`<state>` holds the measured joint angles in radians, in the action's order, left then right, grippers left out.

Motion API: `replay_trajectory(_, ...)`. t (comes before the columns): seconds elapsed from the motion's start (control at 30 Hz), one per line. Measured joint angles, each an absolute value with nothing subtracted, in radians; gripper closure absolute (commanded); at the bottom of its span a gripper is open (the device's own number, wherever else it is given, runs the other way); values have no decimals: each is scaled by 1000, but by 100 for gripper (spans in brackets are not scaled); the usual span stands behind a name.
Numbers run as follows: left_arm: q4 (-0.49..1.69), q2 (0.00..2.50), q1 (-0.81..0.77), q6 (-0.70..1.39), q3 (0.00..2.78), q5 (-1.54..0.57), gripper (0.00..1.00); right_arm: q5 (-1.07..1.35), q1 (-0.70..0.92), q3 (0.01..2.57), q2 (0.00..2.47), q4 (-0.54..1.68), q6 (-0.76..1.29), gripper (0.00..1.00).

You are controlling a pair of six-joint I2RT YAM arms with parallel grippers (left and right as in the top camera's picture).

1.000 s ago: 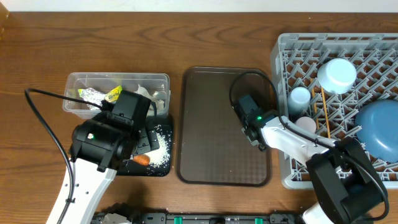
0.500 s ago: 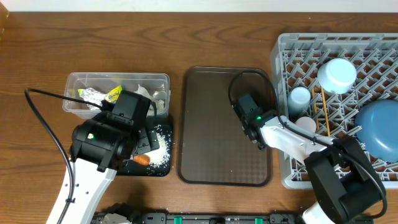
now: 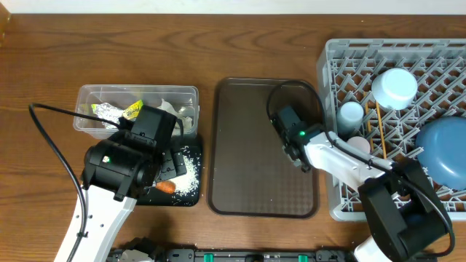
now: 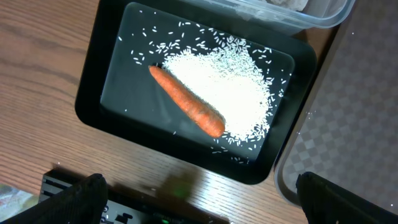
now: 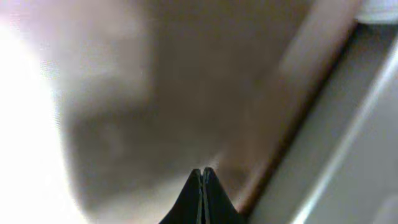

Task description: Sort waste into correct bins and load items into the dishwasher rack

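Brown wood-grain table [image 3: 44,65] fills the overhead view, with every item resting on it. The carrot [image 4: 186,109] lies flat in the black tray [image 4: 87,109]. In the left wrist view its long axis runs diagonally. The thin tip points to the upper left and the thicker end to the lower right. It lies along the edge of the heap of white rice [image 4: 236,81], and loose grains are scattered around it across the tray floor.

The left gripper [image 4: 199,180] hangs above this tray with its jaws spread wide and nothing between them. One dark finger [image 4: 81,199] shows at each lower corner of that view.

Just behind the black tray stands the clear tub [image 3: 86,109]. It holds the crumpled foil [image 3: 109,110], the yellow-green wrapper [image 3: 132,110] and white tissues [image 3: 171,108].

To the right lies the bare brown serving tray [image 3: 247,175]. The right gripper [image 5: 202,180] is low over its right side, its jaws pressed together with nothing seen between them. That wrist view is badly blurred.

Farther right, the grey rack [image 3: 335,65] holds the following:
- an upturned white bowl [image 3: 395,87]
- a light blue cup [image 3: 351,114]
- a pink cup [image 3: 357,145]
- the chopsticks [image 3: 379,131], which run roughly front to back
- the blue plate [image 3: 444,149] at the right edge
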<state>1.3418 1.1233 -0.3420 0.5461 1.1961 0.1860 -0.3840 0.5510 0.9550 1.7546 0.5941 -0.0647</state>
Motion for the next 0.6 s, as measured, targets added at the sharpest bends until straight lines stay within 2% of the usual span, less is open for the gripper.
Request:
replay_trajectory(0.07,1342,1123,-342,546,1196,186,0,-289,565,999,1739,662,-45,98)
replay_trajectory(0.17,1342,1123,-342,546,1196,186,0,-112,592,1057,1691,740,-10,89)
replay_trajectory(0.23,1342,1123,-342,546,1196,186,0,39,616,1078,1645,759,7,80)
replay_trajectory(0.33,1342,1123,-342,546,1196,186,0,172,661,1088,1606,773,18,73)
replay_trajectory(0.43,1342,1123,-342,546,1196,186,0,240,733,1087,1604,780,11,73)
replay_trajectory(0.53,1342,1123,-342,546,1196,186,0,251,823,1087,1604,789,7,59)
replay_trajectory(0.6,1342,1123,-342,546,1196,186,0,247,875,1087,1604,801,2,54)
